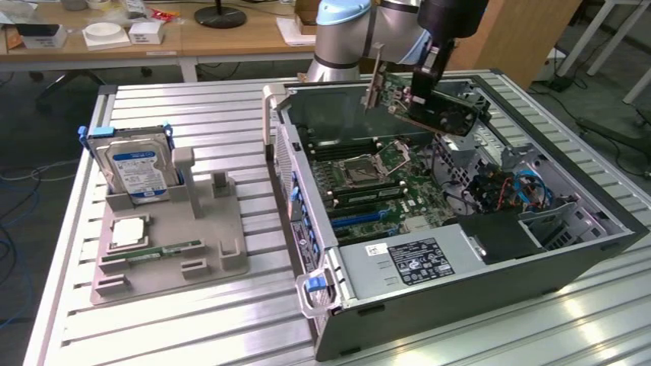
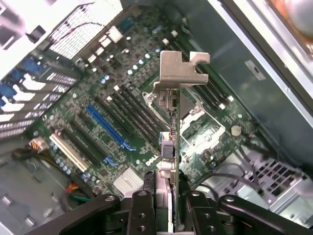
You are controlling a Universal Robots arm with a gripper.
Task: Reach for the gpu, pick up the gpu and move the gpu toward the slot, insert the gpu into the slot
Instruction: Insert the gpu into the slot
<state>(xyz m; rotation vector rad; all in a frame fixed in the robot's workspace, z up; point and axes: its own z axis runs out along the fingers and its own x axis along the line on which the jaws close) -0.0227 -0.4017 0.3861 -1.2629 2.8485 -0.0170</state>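
Note:
The gpu (image 1: 440,108), a dark flat card with a silver end bracket, hangs tilted above the open computer case, clear of the motherboard. My gripper (image 1: 420,85) is shut on its upper edge. In the wrist view the gpu (image 2: 172,147) shows edge-on between my black fingers (image 2: 142,215), its metal bracket (image 2: 178,71) pointing away, and my gripper (image 2: 168,213) clamps it from both sides. The slot (image 2: 110,128), a long blue strip on the green motherboard, lies off to one side of the card's edge. In the exterior view the slot (image 1: 356,219) sits low in the case, toward the view's left of the card.
The case walls (image 1: 295,183) surround the motherboard, with the silver processor socket (image 1: 363,164), black memory strips (image 2: 139,115) and a power supply (image 1: 412,261) inside. On the exterior view's left, a grey fixture (image 1: 203,229) holds a hard drive (image 1: 137,168) and a memory stick (image 1: 158,251).

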